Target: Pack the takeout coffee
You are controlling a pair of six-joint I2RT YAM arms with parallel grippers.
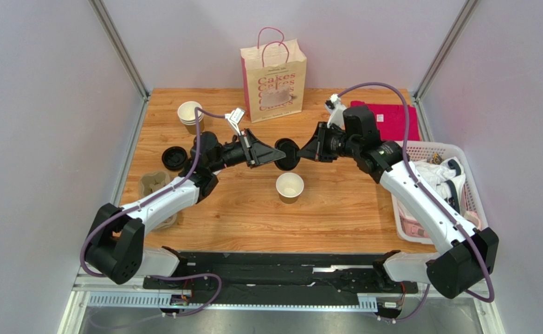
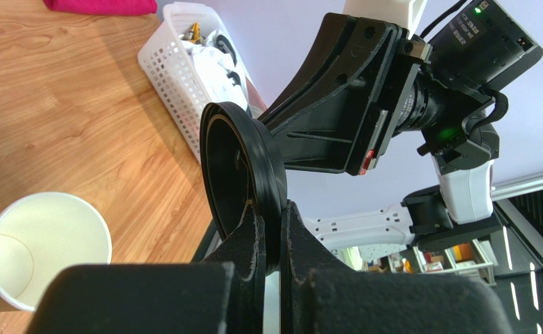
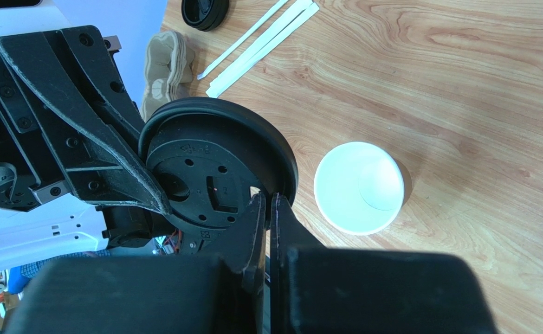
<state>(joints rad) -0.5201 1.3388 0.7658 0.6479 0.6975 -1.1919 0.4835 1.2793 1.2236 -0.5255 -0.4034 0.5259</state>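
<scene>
The takeout coffee cup stands open on the wooden table, brown outside and white inside; it also shows as the cup and the cup. Its round black lid hangs on edge in the air just behind the cup, between both arms. My left gripper is shut on the lid's rim, seen at the lid with the left gripper. From the other side my right gripper is shut on the rim of the lid, with the right gripper at its lower edge.
A cream paper bag with pink handles stands at the back. A stack of cups, a second black lid and a grey pulp carrier lie left. A white basket and pink cloth are right. White sticks lie near the carrier.
</scene>
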